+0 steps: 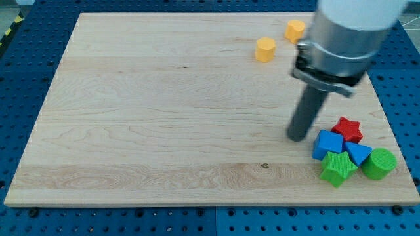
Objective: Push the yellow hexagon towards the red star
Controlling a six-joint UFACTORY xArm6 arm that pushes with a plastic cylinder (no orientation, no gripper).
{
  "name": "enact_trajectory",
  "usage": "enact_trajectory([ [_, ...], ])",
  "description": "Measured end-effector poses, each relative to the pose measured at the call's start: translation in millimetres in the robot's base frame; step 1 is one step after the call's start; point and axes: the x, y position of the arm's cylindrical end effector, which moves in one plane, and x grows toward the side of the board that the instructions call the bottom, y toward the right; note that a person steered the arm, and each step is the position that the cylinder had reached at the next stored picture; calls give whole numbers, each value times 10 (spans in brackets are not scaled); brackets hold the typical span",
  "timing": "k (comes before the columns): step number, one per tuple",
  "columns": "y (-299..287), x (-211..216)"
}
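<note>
A yellow hexagon [265, 49] lies near the top of the board, right of centre. A second yellow block [295, 30], rounder in outline, lies just up and right of it. The red star [346, 129] sits at the lower right, touching a cluster of other blocks. My tip [297, 137] rests on the board just left of that cluster, well below the yellow hexagon and left of the red star. The rod rises up and right to the arm's grey body.
Beside the red star are a blue cube [327, 144], a blue triangle [358, 153], a green star [338, 168] and a green cylinder [378, 163]. The wooden board [164, 118] lies on a blue perforated table [400, 98].
</note>
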Motion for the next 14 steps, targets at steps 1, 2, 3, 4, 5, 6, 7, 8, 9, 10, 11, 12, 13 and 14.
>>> enact_trajectory([
  [1, -500, -253],
  [2, -674, -443],
  [3, -674, -886],
  [4, -738, -1384],
  [5, -352, -1768],
  [6, -386, -2116],
  [7, -331, -2173],
  [8, 109, -1872],
  [9, 342, -1917],
  [10, 303, -1964],
  [11, 571, -1854],
  [12, 999, -1682],
  [13, 1054, -1413],
  [14, 1098, -1150],
])
